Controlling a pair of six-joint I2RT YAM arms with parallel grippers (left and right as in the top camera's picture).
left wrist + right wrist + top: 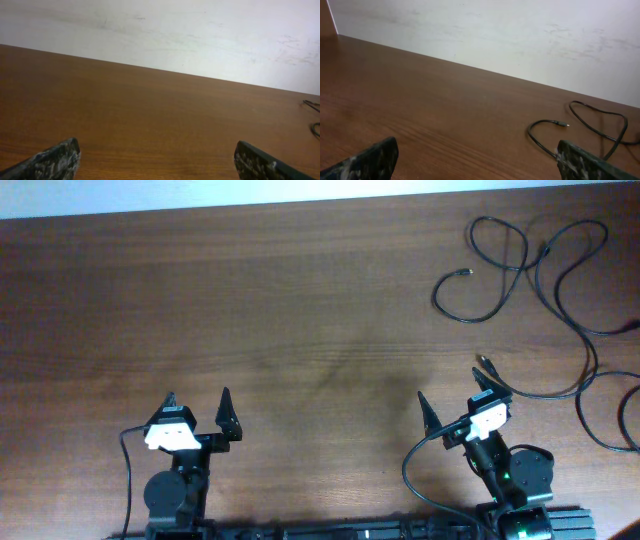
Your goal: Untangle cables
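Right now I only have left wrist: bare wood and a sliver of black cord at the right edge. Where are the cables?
Observer: Overhead shows the cables spread in loose, overlapping loops at the far right corner of the table.
Operator: Is the right gripper holding any?
Observer: No. The right gripper is open, with nothing between its fingers.
Operator: What is closest to it?
Observer: One plug end lies close beside its outer finger; I can't tell whether they touch.
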